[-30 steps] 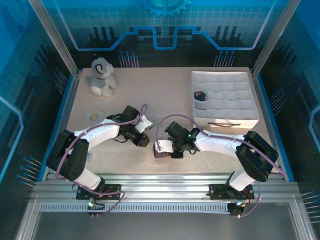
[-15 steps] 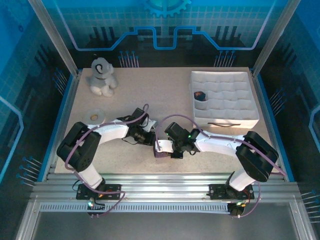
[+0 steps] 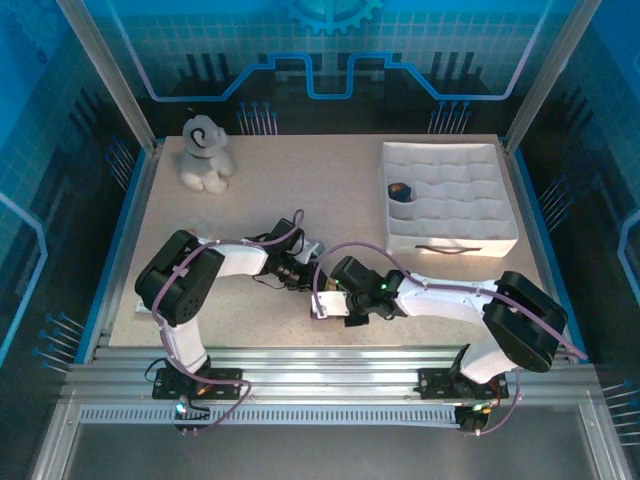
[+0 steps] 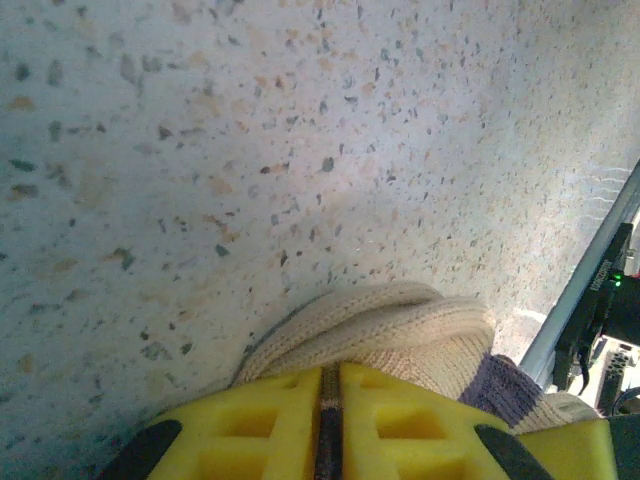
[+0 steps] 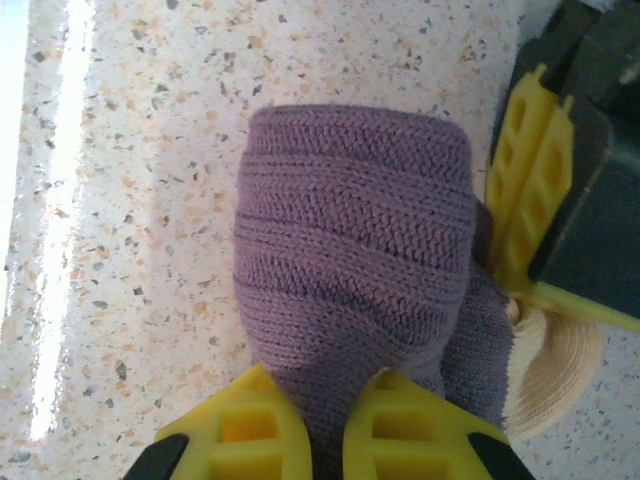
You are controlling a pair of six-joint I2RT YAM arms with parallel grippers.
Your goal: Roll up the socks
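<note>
Rolling nearly done, by the look of it, and on to the tuck-in step. Holding the purple sock roll [image 5: 355,270] tight with the right gripper [image 5: 318,440], yellow fingers [image 5: 235,435] closed on its near end. Resting low at the near middle of the table [image 3: 330,180], well apart from the white sorting box [image 3: 480,240] at the far right. Pinching a cream cuff [image 4: 375,325] with the left gripper [image 4: 330,400], just beside the roll on its far-left side. Seems clamped shut on the knit, though hard to say from so low a view whether much cloth or only a little.

Next, most likely: keep squeezing the roll with the right side and hold it still. Pull the cuff open with the left and stretch it over the roll to lock it. Calls for a slow, short pull. Easy to drag the roll out of the right fingers, or unwind it, by tugging too hard. After that, probably a trip to the box, to sit by the dark rolled bundle [image 3: 402,190] already in a pocket on its left side.

Changed from a second ago: swung the left arm in from the left, right up to the roll, and squeezed its fingers in from a wider gap. Slid the right gripper a little nearer, with the same tight hold. Left the plush toy dog [image 3: 205,155] alone in the far-left corner, same as before.
</note>
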